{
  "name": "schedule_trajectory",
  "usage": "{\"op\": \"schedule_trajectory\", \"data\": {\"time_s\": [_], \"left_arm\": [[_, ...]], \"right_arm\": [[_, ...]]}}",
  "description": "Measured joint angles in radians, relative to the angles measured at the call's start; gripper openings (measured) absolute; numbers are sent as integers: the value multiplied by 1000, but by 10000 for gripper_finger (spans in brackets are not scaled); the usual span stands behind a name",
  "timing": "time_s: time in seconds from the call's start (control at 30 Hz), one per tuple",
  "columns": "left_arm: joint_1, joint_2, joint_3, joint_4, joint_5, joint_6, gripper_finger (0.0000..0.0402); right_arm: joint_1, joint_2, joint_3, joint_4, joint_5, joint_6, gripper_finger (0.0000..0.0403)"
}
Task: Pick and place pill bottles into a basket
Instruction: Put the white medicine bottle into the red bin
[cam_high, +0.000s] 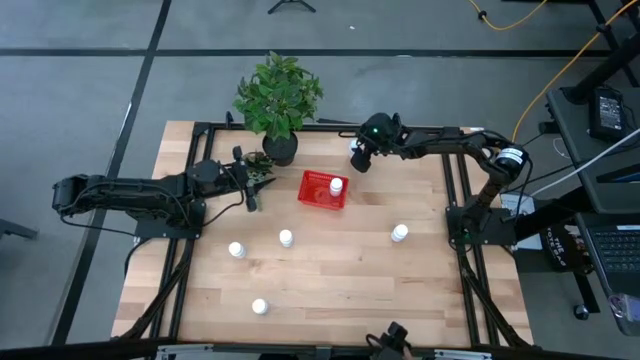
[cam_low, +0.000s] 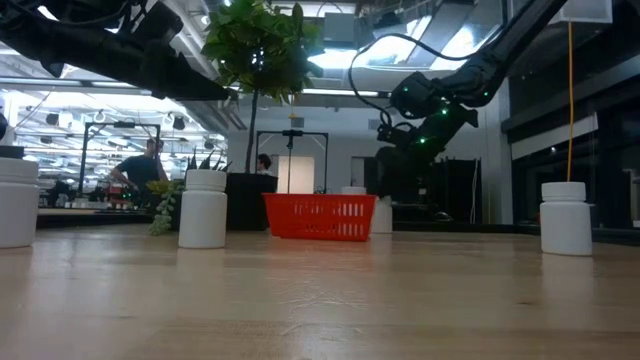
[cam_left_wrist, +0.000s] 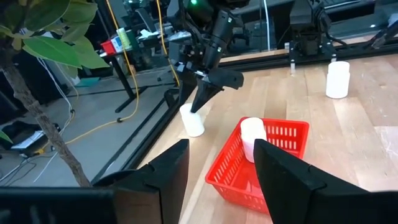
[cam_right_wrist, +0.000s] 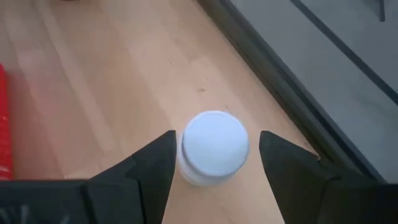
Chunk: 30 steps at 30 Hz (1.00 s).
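Note:
The red basket (cam_high: 318, 193) stands mid-table near the back, with one white pill bottle (cam_high: 336, 186) upright in it. Another bottle (cam_high: 356, 152) stands near the back edge, to the right of the basket. My right gripper (cam_high: 359, 160) hovers over it; in the right wrist view this bottle (cam_right_wrist: 215, 148) sits between the gripper's (cam_right_wrist: 217, 134) open fingers, apart from both. My left gripper (cam_high: 254, 188) is open and empty, to the left of the basket (cam_left_wrist: 273, 162). Several more bottles stand loose on the table (cam_high: 236, 250) (cam_high: 286, 238) (cam_high: 400, 233).
A potted plant in a black pot (cam_high: 279, 148) stands at the back, close to my left gripper. One bottle (cam_high: 260, 307) stands near the front edge. The black frame rail (cam_high: 320, 127) runs along the back edge behind the right gripper. People show in the room beyond (cam_low: 147, 165).

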Motion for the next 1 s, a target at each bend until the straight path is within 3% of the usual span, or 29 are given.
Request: {"op": "schedule_trajectory", "data": {"time_s": [0.77, 1.0], "left_arm": [[0, 0, 0, -4, -4, -15, 171], [0, 0, 0, -4, -22, -15, 171]], "right_arm": [[-28, 41, 0, 50, -51, 0, 231], [-27, 41, 0, 49, -50, 0, 187]]}}
